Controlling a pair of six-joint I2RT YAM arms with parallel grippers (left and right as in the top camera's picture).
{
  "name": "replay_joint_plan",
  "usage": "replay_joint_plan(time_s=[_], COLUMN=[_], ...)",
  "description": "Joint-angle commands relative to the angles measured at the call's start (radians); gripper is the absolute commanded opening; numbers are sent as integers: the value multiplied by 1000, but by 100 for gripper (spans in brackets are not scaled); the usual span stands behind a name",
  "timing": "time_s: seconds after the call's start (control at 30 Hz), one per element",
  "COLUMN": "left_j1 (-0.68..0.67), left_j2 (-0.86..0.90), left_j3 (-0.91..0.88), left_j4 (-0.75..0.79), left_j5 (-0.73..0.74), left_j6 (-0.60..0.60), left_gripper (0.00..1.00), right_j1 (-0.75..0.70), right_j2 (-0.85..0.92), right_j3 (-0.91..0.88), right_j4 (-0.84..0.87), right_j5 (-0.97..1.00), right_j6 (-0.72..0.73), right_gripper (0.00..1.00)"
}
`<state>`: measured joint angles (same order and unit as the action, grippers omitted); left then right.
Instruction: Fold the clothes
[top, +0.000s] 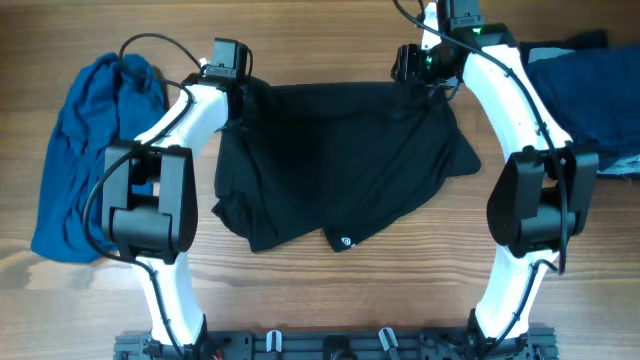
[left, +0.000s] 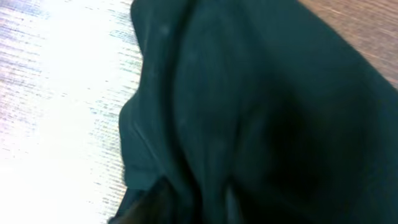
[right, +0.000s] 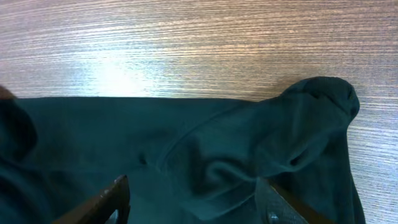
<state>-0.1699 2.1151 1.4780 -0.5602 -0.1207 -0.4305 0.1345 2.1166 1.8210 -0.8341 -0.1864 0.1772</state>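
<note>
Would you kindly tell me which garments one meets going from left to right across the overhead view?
bright blue garment → black T-shirt → dark navy garment

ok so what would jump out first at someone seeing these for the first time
A rumpled black T-shirt sprawls across the middle of the wooden table, a white logo showing at its near edge. The left hand is down at one of the shirt's far corners, the right hand raised above the other. A bright blue garment lies heaped at the table's left, darker blue clothes at the far right.
</note>
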Motion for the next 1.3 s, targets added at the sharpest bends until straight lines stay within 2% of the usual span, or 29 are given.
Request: replay_joint_plan(time_s=[0.0, 0.1, 0.33, 0.63, 0.8, 1.07, 1.27], left_j1=[7, 7, 6, 6, 6, 6, 6], left_j2=[15, 15, -31, -147, -147, -147, -147], left_j3=[-8, -8, -5, -5, -5, -5, -5], left_j4=[10, 11, -5, 0, 3, 12, 12], left_j5=[8, 8, -52, -52, -53, -52, -52], left_j6=[5, 5, 8, 8, 8, 8, 8], left_gripper=[14, 4, 4, 4, 4, 4, 4], right_j1=[-3, -3, -3, 47, 98, 113, 114], right_j2=[0, 0, 0, 3, 3, 4, 8], right_j3=[3, 3, 3, 3, -34, -90, -137], right_j4=[-2, -4, -22, -111, -147, -109, -12], right_j5=[9, 9, 5, 6, 103, 173, 171], right_j6=[-18, -18, -17, -17, 26, 73, 73], right_gripper=[65, 65, 64, 63, 61, 61, 61])
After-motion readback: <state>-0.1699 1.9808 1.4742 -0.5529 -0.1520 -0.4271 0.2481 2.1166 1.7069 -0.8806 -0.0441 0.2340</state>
